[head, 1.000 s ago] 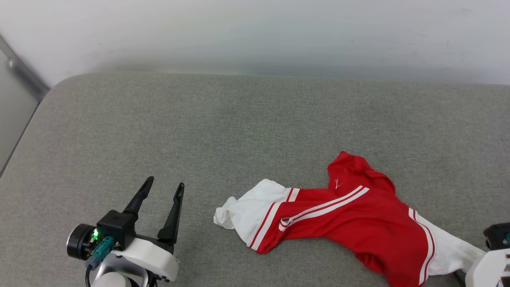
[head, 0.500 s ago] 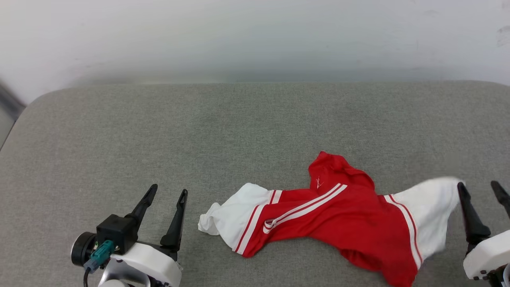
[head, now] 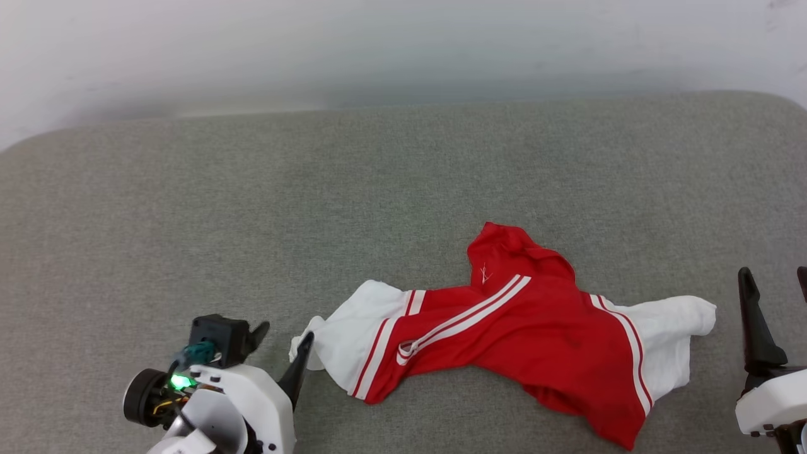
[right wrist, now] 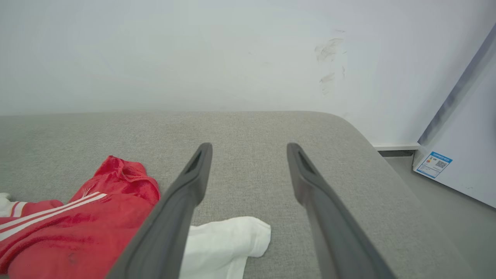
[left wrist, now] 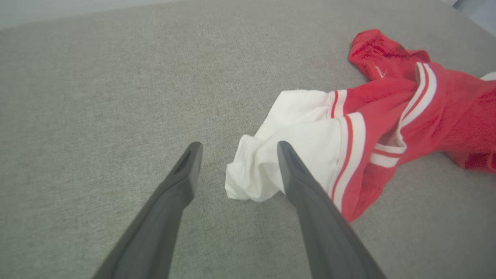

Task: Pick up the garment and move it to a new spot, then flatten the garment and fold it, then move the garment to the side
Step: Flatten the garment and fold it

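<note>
The garment, red with white sleeves and red-and-white striped trim, lies crumpled and spread sideways on the grey cushion. My left gripper is open at its left sleeve. In the left wrist view that gripper has the white sleeve end beyond its fingertips, still well above the cushion, and the red body stretches off to the right. My right gripper is open just right of the other white sleeve, apart from it. In the right wrist view this gripper hangs above that sleeve.
A pale wall runs along the cushion's far edge. The cushion's rounded right corner drops to the floor, where a white panel with a small label stands. Bare cushion stretches beyond and left of the garment.
The head camera has turned right. The right sleeve was swung up and out and now lies flat, free of the right gripper. The left gripper has tilted in toward the left sleeve.
</note>
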You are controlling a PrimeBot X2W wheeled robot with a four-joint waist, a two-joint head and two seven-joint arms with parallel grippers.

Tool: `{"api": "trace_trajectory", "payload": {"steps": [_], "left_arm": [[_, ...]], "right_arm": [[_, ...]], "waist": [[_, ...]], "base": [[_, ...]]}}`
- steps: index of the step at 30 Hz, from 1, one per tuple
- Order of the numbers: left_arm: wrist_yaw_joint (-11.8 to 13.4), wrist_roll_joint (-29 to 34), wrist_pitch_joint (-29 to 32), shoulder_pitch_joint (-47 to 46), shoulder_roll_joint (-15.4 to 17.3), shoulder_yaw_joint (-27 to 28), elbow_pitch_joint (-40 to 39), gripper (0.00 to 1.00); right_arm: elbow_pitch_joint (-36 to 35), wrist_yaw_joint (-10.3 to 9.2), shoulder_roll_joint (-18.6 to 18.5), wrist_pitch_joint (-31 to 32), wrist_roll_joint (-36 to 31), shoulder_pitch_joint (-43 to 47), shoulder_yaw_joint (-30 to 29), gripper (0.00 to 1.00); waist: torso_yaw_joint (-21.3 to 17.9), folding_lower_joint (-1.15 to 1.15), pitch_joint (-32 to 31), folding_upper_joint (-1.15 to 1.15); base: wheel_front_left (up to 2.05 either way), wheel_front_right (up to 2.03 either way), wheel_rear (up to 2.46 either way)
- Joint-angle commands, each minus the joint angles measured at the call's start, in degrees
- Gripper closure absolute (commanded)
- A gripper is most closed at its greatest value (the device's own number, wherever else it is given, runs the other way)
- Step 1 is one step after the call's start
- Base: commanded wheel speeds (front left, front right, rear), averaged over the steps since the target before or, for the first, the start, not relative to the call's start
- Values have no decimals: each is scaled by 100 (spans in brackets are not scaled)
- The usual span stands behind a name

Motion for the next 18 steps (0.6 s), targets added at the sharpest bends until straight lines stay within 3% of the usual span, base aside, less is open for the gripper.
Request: {"api": "trace_trajectory", "payload": {"steps": [1,5,13,18], "left_arm": [[44,-74,641,71,97,-108,-148,0],[254,-168,1562,10,198,-130,-457,0],[586,-6,2003,-206,338,-8,-419,0],[480,-67,2107,-287,369,-93,-202,0]], "right_arm": [[-71,-2,42,33,-42,-23,-36,0],[-126,-2,95,32,-72,-25,-27,0],[-82,-2,157,9,-149,-105,61,0],[-38,-2,191,-4,-185,-163,85,0]], "waist": [[-73,0,115,0],[-135,0,271,0],[-243,0,550,0],[-294,0,713,0]], "base": [[0,0,0],[0,0,0],[0,0,0],[0,0,0]]}}
